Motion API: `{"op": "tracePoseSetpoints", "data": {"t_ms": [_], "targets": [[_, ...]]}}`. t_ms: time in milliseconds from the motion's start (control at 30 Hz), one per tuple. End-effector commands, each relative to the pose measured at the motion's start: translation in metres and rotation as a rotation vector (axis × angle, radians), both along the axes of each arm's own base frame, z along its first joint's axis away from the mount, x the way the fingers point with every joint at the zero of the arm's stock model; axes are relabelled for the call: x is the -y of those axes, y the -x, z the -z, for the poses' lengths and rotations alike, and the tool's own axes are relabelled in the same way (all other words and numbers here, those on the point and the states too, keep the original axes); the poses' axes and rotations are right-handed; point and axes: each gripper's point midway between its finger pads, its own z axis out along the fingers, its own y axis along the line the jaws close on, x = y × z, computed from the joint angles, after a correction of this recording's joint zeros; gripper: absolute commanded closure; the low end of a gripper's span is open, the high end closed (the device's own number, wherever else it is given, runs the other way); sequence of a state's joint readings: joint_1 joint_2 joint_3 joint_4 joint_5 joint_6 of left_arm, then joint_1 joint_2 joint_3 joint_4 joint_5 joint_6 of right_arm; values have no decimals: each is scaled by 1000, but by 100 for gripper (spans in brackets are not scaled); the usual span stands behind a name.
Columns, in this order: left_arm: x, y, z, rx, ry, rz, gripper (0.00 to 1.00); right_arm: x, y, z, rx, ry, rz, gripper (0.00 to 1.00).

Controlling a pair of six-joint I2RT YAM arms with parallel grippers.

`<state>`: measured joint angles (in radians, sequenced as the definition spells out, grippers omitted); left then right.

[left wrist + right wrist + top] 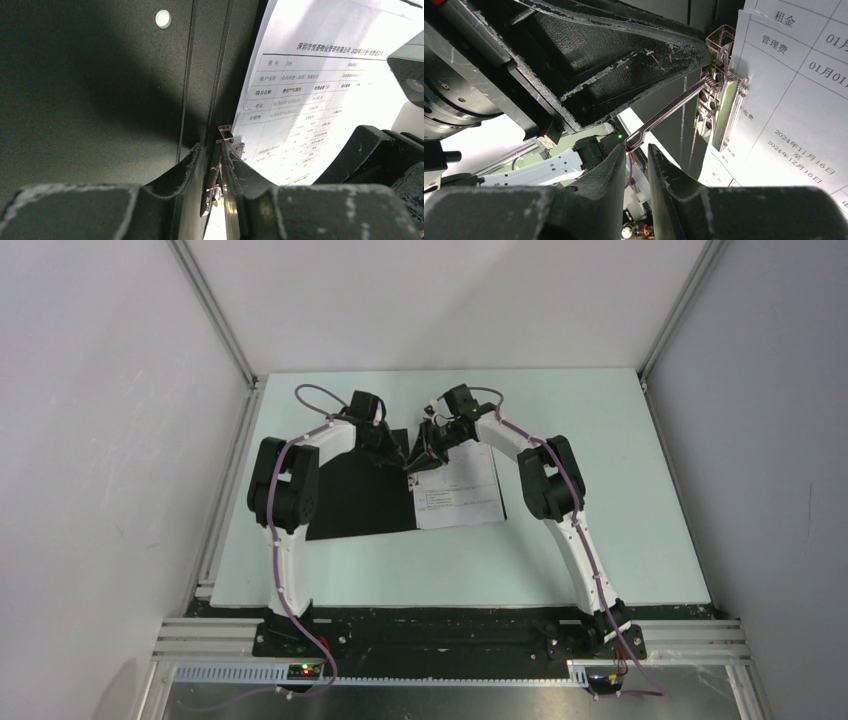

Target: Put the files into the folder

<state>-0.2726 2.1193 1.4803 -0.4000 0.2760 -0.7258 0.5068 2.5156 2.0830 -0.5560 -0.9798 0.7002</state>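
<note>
— Where are the files lying?
— I'm seeing them resting on the right half of the open folder, just right of my left gripper. The black inside is spreading out to its left.
— And the jaws?
— The left wrist view is showing that gripper pinching the metal clip at the spine. Overhead, the arms are hiding this. The right gripper is standing nearly pressed together with the lever tip at its fingertips, but I cannot tell whether it is gripping. Both wrist views are cutting the sheets off.
</note>
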Motion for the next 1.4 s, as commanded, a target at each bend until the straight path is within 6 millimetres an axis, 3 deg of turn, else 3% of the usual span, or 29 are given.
{"op": "tracePoseSetpoints", "data": {"t_ms": [0, 300, 500, 867, 1367], "targets": [[-4, 16, 27, -68, -45, 10, 75, -2, 0, 4, -18, -6, 0, 72], [-4, 16, 27, -66, -47, 15, 75, -4, -3, 8, -39, -6, 18, 70], [-4, 16, 27, -64, -47, 16, 75, -3, 3, 16, -59, 19, 14, 76], [-4, 16, 27, -66, -46, 14, 75, 24, 19, 53, -114, 187, 42, 90], [-4, 15, 27, -69, -41, 6, 74, 40, 22, 88, -76, 415, 72, 89]]}}
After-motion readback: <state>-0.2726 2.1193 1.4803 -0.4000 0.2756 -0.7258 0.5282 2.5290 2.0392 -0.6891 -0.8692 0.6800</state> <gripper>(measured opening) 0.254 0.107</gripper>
